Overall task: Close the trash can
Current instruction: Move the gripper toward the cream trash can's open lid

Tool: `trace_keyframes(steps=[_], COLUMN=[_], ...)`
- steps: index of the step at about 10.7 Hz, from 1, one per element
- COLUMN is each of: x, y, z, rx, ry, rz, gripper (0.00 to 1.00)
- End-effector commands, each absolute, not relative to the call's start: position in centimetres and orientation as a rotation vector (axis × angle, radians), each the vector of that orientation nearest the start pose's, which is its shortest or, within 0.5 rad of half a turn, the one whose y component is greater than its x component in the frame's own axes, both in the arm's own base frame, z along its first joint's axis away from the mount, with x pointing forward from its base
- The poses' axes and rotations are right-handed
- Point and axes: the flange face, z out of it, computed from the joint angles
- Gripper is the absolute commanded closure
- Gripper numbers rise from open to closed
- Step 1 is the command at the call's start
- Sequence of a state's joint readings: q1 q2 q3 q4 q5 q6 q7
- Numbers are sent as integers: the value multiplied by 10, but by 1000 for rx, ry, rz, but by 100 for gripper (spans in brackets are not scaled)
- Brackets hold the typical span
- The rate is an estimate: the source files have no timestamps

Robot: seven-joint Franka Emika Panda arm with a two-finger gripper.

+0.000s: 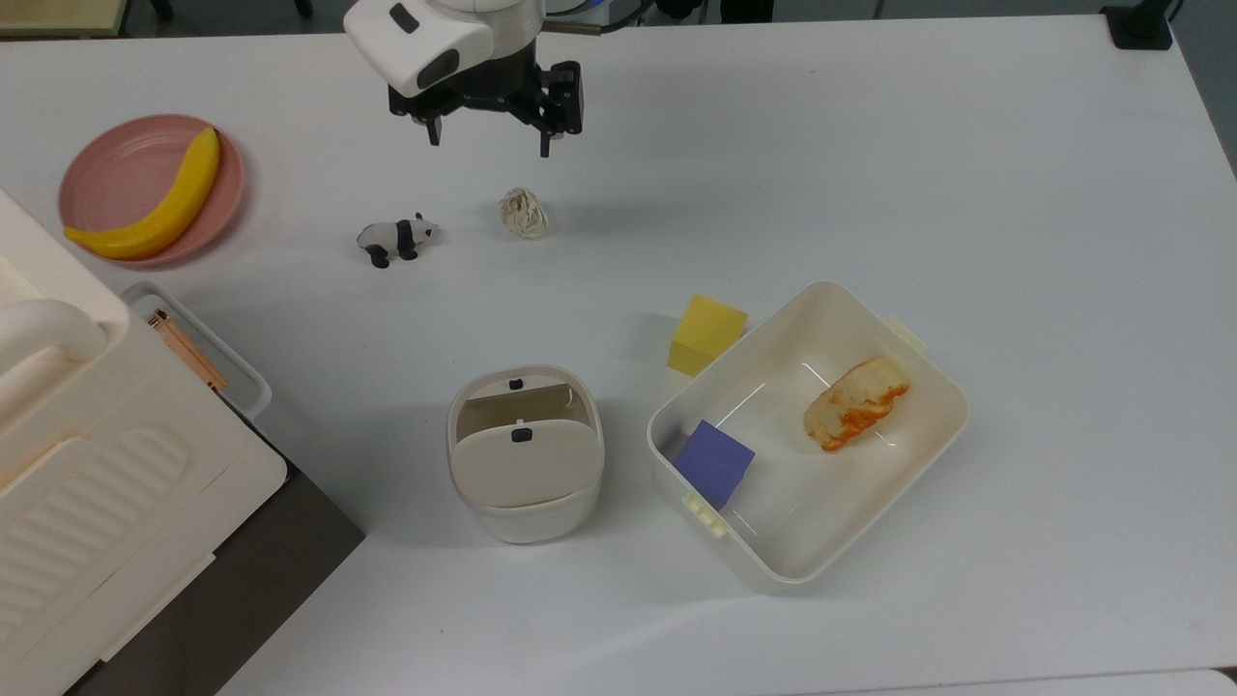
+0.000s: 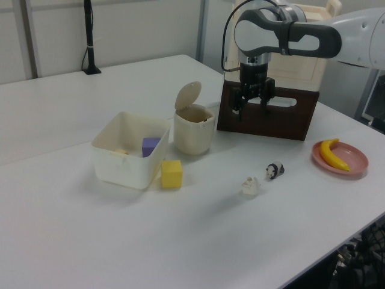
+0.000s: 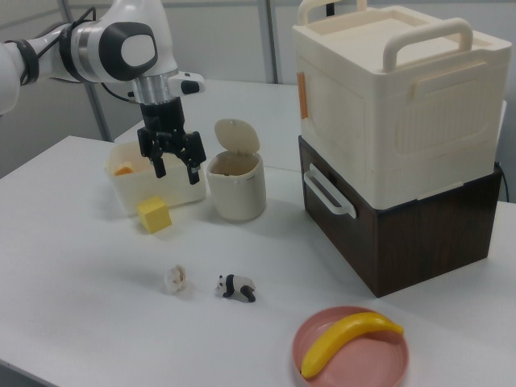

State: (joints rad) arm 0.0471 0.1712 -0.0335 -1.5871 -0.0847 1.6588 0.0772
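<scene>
Approach step: the claw (image 1: 488, 135), spread wide and empty, is held above the desk (image 1: 870, 145); the trash can (image 1: 525, 454) lid (image 1: 522, 466), standing raised, must be pushed down.

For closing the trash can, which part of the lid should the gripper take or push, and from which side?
Best contact the raised lid near its free top edge. It stands upright on a hinge at the rim of the trash can. The open gripper should descend behind the lid, on the side away from the opening, and push it over the opening.
</scene>
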Motion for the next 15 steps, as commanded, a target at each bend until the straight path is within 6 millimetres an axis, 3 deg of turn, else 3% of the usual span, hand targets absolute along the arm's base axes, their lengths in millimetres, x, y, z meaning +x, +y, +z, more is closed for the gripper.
trace_keyframes(steps=[1, 9, 12, 13, 15], x=[590, 591, 595, 598, 603], y=[30, 31, 24, 19, 6], z=[526, 526, 525, 527, 523], rx=[-3217, -3217, -3219, -3220, -3214], ry=[3, 1, 7, 17, 39], rz=[240, 249, 223, 181, 168], gripper=[0, 0, 7, 13, 39])
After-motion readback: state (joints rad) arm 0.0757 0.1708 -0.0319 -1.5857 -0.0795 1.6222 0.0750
